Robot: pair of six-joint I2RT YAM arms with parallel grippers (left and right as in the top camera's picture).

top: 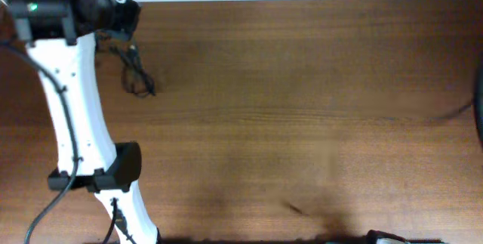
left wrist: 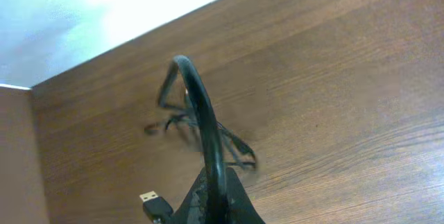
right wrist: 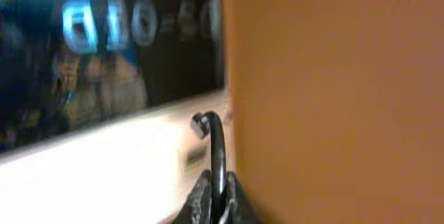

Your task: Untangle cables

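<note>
Left gripper (left wrist: 215,186) pinches the cables (top: 136,74) at the table's (top: 302,85) far left corner; right gripper (right wrist: 216,195) pinches a cord (right wrist: 218,148).

The left arm (top: 72,100) reaches along the table's left edge. Its fingers are closed on one strand, which arches up from the tangle hanging above the wood near the far left corner. A USB plug (left wrist: 149,197) hangs just beside the fingers. The right gripper's fingers are clamped shut on a thin black cord with a small plug (right wrist: 200,124) at its tip, next to an orange surface (right wrist: 333,78).
</note>
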